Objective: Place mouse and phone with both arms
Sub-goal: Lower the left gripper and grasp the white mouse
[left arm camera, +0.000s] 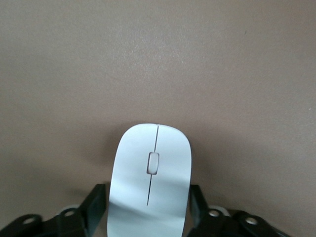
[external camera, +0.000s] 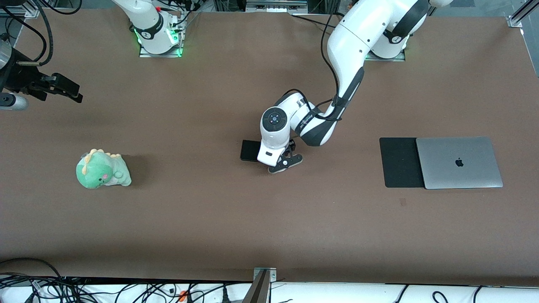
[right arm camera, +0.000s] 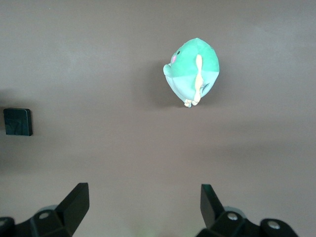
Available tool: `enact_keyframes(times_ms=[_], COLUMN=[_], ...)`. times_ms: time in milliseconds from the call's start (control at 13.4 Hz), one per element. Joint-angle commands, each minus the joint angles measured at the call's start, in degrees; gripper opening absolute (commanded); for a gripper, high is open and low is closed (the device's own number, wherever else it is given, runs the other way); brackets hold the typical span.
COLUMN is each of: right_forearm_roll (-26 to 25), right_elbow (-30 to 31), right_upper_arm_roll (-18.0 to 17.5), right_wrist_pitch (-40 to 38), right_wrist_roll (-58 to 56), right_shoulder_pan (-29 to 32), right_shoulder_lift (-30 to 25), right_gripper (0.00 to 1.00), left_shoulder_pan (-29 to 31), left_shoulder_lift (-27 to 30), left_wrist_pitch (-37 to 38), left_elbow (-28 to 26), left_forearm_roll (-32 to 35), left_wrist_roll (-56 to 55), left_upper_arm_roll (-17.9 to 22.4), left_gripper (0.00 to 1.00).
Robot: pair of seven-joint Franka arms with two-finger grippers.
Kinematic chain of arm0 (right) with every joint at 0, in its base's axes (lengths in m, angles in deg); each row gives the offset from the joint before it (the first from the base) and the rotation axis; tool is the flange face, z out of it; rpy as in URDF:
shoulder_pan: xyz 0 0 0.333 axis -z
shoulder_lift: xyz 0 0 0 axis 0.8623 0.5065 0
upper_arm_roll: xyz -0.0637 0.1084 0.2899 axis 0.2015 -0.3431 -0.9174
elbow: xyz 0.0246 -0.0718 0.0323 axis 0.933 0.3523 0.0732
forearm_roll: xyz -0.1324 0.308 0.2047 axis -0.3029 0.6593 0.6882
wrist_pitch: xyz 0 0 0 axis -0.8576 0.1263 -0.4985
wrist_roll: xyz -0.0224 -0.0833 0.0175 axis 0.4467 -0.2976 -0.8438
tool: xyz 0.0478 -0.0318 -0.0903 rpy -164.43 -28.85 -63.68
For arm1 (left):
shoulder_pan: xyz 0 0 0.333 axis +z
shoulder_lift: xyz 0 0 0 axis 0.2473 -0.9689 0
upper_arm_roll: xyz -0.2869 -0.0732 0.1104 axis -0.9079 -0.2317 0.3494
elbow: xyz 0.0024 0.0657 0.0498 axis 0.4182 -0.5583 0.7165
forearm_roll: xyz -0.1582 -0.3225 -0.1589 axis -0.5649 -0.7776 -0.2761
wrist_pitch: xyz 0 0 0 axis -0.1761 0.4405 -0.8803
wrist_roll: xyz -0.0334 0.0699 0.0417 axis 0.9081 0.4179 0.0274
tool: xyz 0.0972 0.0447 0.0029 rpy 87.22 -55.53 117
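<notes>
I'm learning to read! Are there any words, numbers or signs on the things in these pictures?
No words or numbers can be read anywhere.
Laptop: only a dark apple-shaped logo on the lid, no letters.
Left arm: a strip of dark lettering near the wrist, too small to read.
Mouse, phone, mouse pad and green plush toy: no text visible.

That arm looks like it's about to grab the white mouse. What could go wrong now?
1. The left gripper is closing on only the rear end of the glossy mouse, with most of it jutting past the fingers; it might slip or tilt when lifted.
2. The phone lies right beside the gripper, so a sideways move might knock it.
3. The right gripper hangs open above the table near the plush toy; it is far from the phone.
</notes>
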Motion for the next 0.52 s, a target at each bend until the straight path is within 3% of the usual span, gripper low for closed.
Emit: enact_keyframes(times_ms=[0,447], right_forearm_roll=[0.9,1.0], right_elbow=[-1.3,-1.4], right_upper_arm_roll=[0.1,0.1], right_wrist_pitch=[-1.2,-1.1], right_wrist_roll=[0.0,-0.1], right_shoulder_pan=[0.1,0.1], right_shoulder_lift=[0.4,0.5], right_gripper=[1.00,1.00], left_shoulder_pan=[0.0,2.7], left_shoulder_lift=[-0.5,3.0], left_wrist_pitch=[0.5,2.9], left_elbow=[1.5,-0.7], left_forearm_roll=[1.7,2.3], left_wrist_roll=[-0.2,3.6], left_upper_arm_roll=[0.0,0.6], left_gripper=[0.62,0.61])
